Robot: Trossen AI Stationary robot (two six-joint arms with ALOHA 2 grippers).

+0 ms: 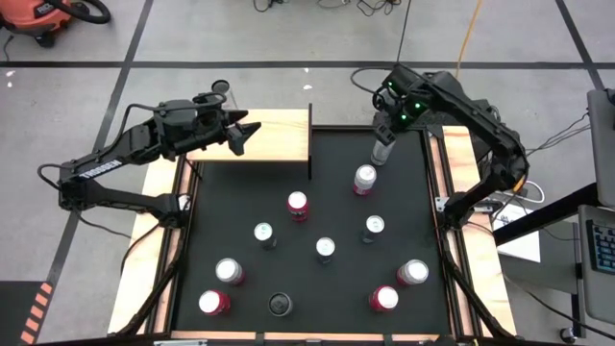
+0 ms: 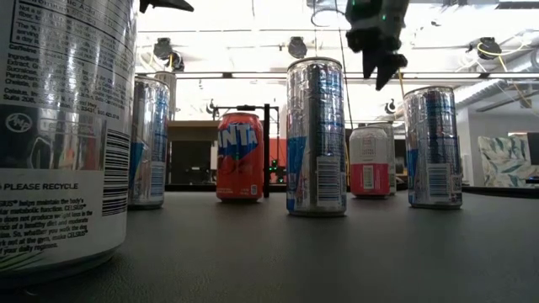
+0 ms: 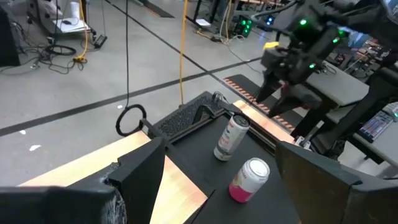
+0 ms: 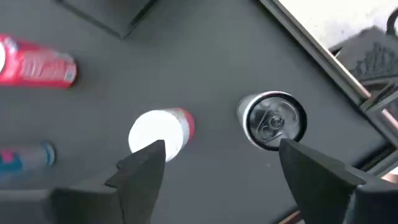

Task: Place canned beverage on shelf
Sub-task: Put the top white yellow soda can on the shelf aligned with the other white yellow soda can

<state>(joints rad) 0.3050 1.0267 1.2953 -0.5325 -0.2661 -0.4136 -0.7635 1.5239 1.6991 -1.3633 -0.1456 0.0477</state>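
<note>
Several beverage cans stand upright on the black mat (image 1: 336,288). The farthest are a silver can (image 1: 382,152) (image 4: 272,121) and a pink-and-white can (image 1: 365,179) (image 4: 160,134). The shelf (image 1: 279,135), a pale wood board, lies at the table's far left with a can standing at its far left corner. My right gripper (image 1: 388,125) (image 4: 217,168) hangs open above the silver can, pointing steeply down and clear of it. Over the shelf, my left gripper (image 1: 246,135) (image 3: 230,186) is raised and open, nearly level, pointing toward the table's right. Neither holds anything.
A red can (image 1: 298,204) and more cans (image 1: 325,250) stand across the mat's middle and near part. A black upright (image 1: 309,142) bounds the shelf's right end. Wooden strips (image 1: 459,154) edge the mat. A monitor and cables (image 1: 601,231) lie off the table's right side.
</note>
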